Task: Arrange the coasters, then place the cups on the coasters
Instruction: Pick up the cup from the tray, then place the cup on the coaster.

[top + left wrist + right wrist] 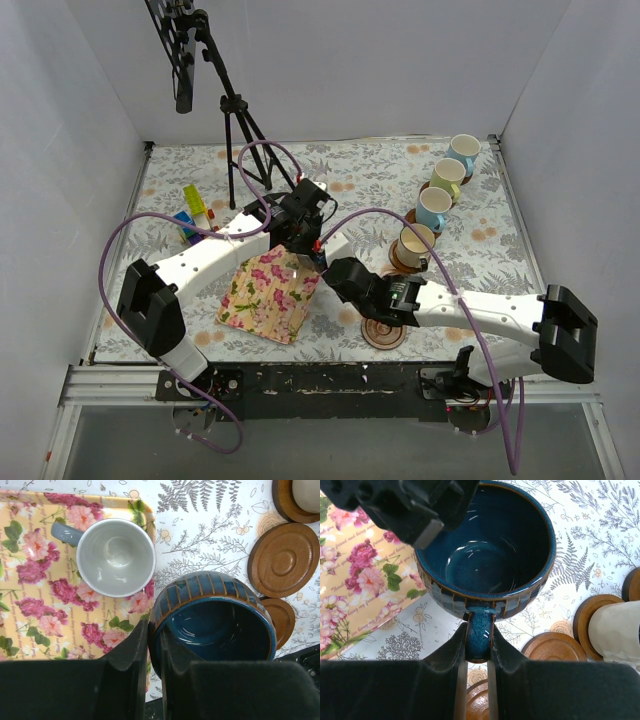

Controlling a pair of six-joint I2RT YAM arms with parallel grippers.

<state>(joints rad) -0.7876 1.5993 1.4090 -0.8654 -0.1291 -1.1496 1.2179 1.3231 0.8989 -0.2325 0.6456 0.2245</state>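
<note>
A dark navy cup [485, 555] hangs between both arms, above the table next to the floral mat [35, 605]. My left gripper [155, 630] is shut on its rim wall, one finger inside and one outside. My right gripper [480, 630] is shut on the cup's handle [480, 622]. A grey-white cup [116, 557] stands on the mat. Bare coasters [283, 560] [280, 620] lie to the right of the navy cup, and one [385, 332] shows near the front edge. Several cups [433, 205] stand on coasters in a row at the right, the cream one [415, 240] nearest.
Colourful toy blocks [193, 215] lie at the left behind the left arm. A black tripod [235, 130] stands at the back left. White walls close in the table on three sides, and cables loop above both arms.
</note>
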